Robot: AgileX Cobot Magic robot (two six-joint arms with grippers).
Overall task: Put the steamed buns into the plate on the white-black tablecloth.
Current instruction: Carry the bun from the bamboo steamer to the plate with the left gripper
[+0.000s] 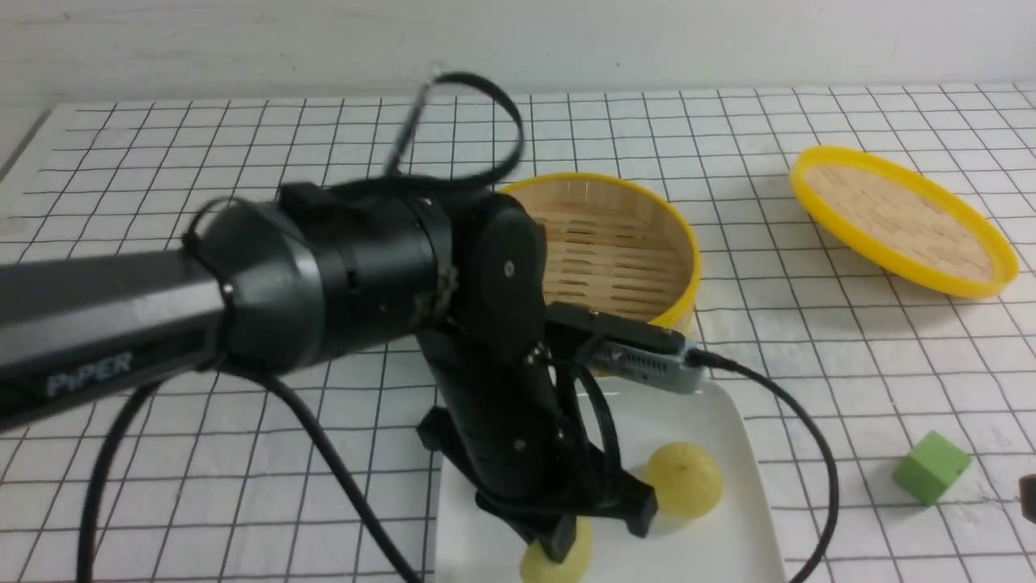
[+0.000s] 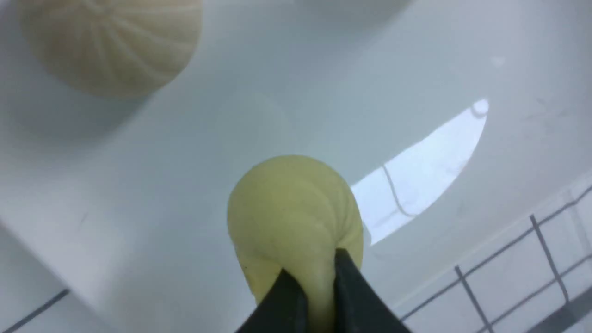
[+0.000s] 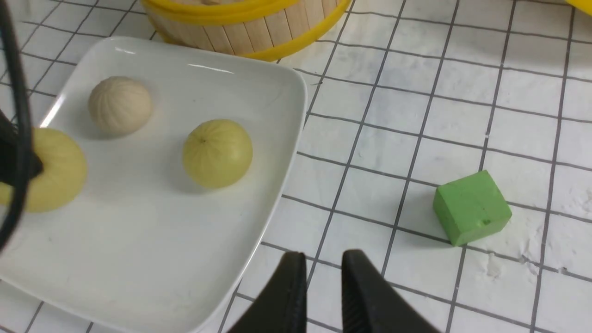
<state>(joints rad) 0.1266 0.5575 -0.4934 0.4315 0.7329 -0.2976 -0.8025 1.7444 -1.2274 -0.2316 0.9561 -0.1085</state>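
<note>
Slip risk: left jaws pinch yellow-green bun (image 2: pixel 291 217) by its pleats, low over plate (image 3: pixel 138 259) at 7 o'clock; dough may cling on release and roll rimward. Right jaws narrow, empty.

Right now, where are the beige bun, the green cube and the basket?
Beige bun (image 3: pixel 120 105): right wrist view, its pleated top.
Green cube (image 1: pixel 931 468): front view, its middle.
Basket (image 1: pixel 615 271): front view, its slatted floor.

Hovering beside the plate (image 3: pixel 138 245) with right hand (image 3: pixel 323 261) slightly parted, empty. Spotting three steamed buns (image 3: pixel 217 152) on it, green cube (image 3: pixel 471 207) well apart.
</note>
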